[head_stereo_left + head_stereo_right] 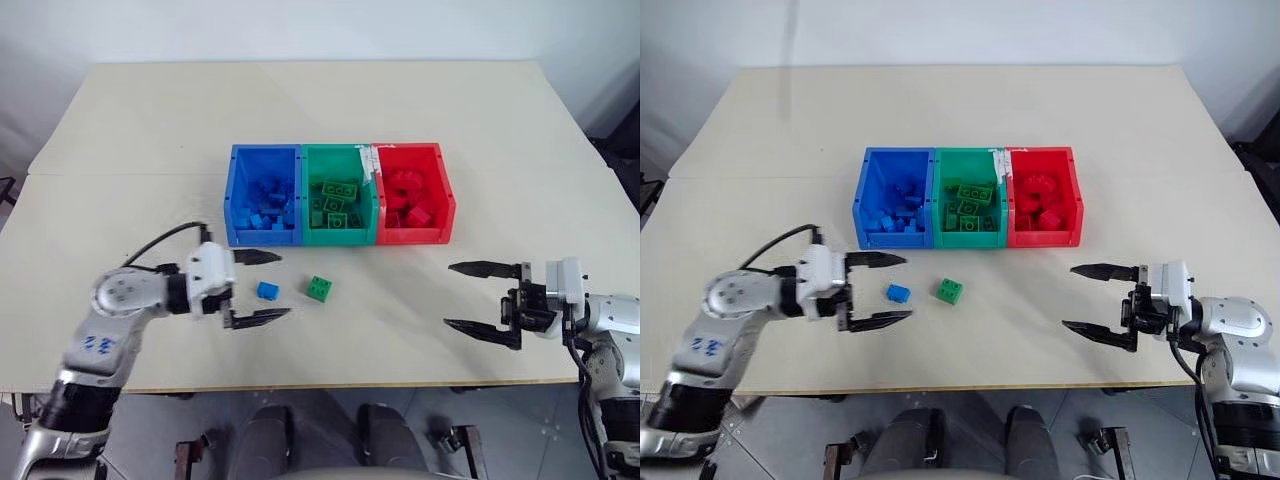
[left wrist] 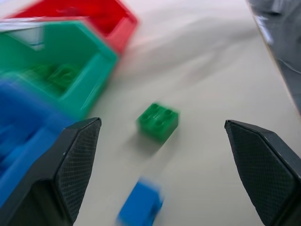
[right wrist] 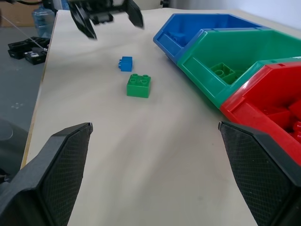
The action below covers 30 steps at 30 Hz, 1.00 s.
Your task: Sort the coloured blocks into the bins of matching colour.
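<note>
Three joined bins are seen at the middle of the tabletop (image 1: 480, 120): the blue bin (image 1: 262, 152) holds blue bricks, the green bin (image 1: 338, 152) green ones, the red bin (image 1: 408, 150) red ones; the exact counts cannot be made out. Toward 6 o'clock of the green bin a square green block (image 1: 320, 288) is set slightly skewed, with a small blue block (image 1: 268, 290) at its 9 o'clock. The left claw (image 1: 260, 288) is spread wide beside the blue block, empty. The right claw (image 1: 482, 298), well off at 3 o'clock, is likewise spread and empty.
</note>
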Available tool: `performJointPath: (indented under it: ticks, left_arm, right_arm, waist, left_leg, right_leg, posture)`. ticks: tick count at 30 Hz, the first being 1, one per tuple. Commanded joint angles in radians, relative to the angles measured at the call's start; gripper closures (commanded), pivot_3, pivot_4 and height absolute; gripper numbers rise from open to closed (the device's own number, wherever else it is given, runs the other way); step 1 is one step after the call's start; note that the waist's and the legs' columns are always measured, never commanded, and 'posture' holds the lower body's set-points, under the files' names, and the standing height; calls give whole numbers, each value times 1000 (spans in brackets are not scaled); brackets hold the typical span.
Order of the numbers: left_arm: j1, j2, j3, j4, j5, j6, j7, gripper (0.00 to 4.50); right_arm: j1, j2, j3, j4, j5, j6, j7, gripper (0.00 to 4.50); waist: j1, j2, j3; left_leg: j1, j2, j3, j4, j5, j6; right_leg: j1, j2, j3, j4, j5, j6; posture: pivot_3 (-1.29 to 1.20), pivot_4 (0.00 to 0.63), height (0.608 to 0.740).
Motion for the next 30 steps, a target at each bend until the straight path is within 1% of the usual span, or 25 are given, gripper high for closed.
performJointPath:
  ticks: [1, 6, 11, 14, 22, 24, 25, 28, 30]
  left_arm:
    - [-89, -52, -129, 66, 111, -21, 6, 0]
    - [-158, -104, -216, 190, 189, -54, -5, 0]
    - [-195, -131, -234, 284, 224, -125, -22, 0]
    - [-206, -144, -224, 312, 229, -167, -16, 533]
    - [-206, -132, -199, 320, 216, -174, -42, 2972]
    - [-202, -144, -176, 311, 197, -176, -28, 2984]
    - [-201, -157, -149, 302, 166, -176, -22, 2984]
    - [-201, -188, -33, 259, 42, -131, 2, 2984]
    - [-208, -185, 35, 244, -9, -110, 20, 2984]
  right_arm:
    - [-7, -13, -12, -48, 11, 9, -18, 24]
    - [15, -13, -25, -92, 16, 17, -54, 24]
    - [62, -14, -41, -126, 18, 25, -78, 24]
    - [81, -14, -43, -136, 14, 22, -86, 0]
    - [61, -6, -25, -118, 2, 7, -102, 0]
    - [41, -6, -20, -104, -2, 6, -100, 0]
    - [30, -7, -18, -94, -4, 5, -98, 0]
    - [6, -10, -17, -70, -11, 3, -91, 0]
    - [-1, -10, -17, -60, -14, 2, -86, 0]
  waist:
    - [1, 0, 0]
    - [-5, 0, 0]
    - [-1, 0, 0]
    - [2, 0, 0]
    - [-1, 0, 0]
    - [-1, 0, 0]
    - [-1, 0, 0]
    - [-2, 0, 0]
    - [-1, 0, 0]
  left_leg:
    - [0, 0, 0, 0, 0, 0]
    - [0, 1, 1, 0, 0, 0]
    - [0, 0, 2, 1, 0, 0]
    - [0, 0, 2, 2, 0, 0]
    - [0, 0, 2, 1, 0, 0]
    - [0, 0, 2, 1, 0, 0]
    - [0, 0, 2, 2, 0, 0]
    - [0, 1, 1, 2, 0, 0]
    - [0, 1, 1, 2, 0, 0]
  right_leg:
    - [0, 0, 0, 0, 0, 0]
    - [-1, 1, 1, 0, 0, 0]
    - [-1, 1, 1, 0, 0, 0]
    - [-1, 0, 1, 0, 0, 0]
    - [-1, 1, 1, 0, 0, 0]
    - [-1, 1, 1, 0, 0, 0]
    - [-1, 1, 1, 0, 0, 0]
    - [-1, 0, 1, 0, 0, 0]
    - [-1, 0, 1, 0, 0, 0]
  posture:
    - [0, 150, 740]
    - [0, 150, 740]
    - [0, 150, 740]
    - [0, 150, 740]
    - [0, 150, 740]
    - [0, 150, 740]
    - [0, 150, 740]
    - [0, 150, 740]
    - [0, 150, 740]
